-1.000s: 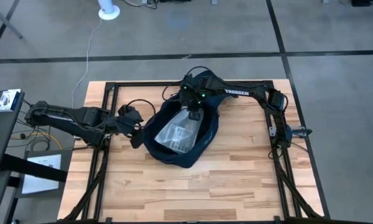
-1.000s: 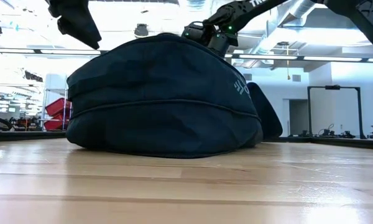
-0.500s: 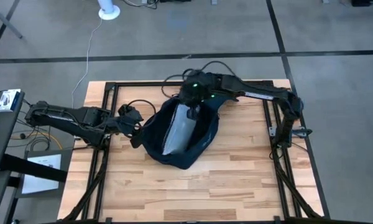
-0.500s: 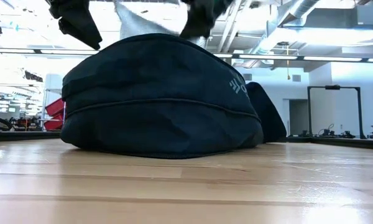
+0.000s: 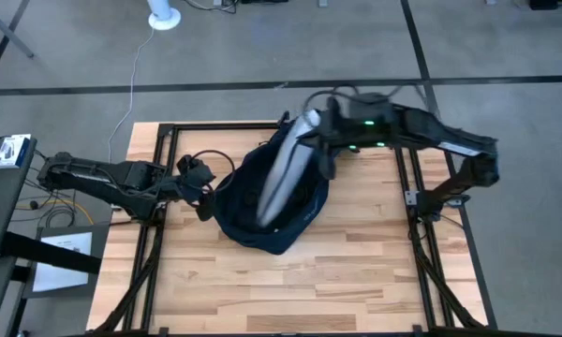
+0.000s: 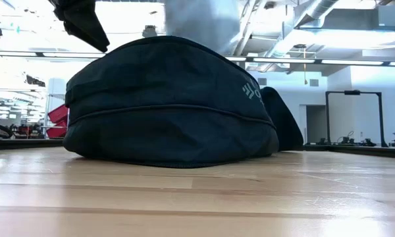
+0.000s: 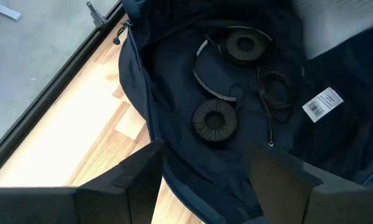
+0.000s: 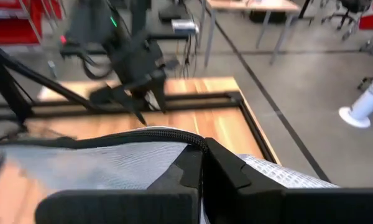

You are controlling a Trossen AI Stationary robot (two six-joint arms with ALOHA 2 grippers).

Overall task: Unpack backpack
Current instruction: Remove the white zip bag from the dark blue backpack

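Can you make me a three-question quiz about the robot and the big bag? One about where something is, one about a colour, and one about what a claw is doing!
1. Where are the headphones?
A. inside the backpack
B. on the floor
C. on the wood beside the bag

2. What colour is the backpack?
A. red
B. dark navy
C. yellow

3. What is the right gripper doing?
A. resting open on the table
B. jaws shut on the clear pouch, lifted above the bag
C. holding the headphones

Answers:
1 A, the left wrist view shows them lying on the bag's lining.
2 B, both the high and low views show dark navy fabric.
3 B, the pouch hangs from its shut jaws over the open bag.
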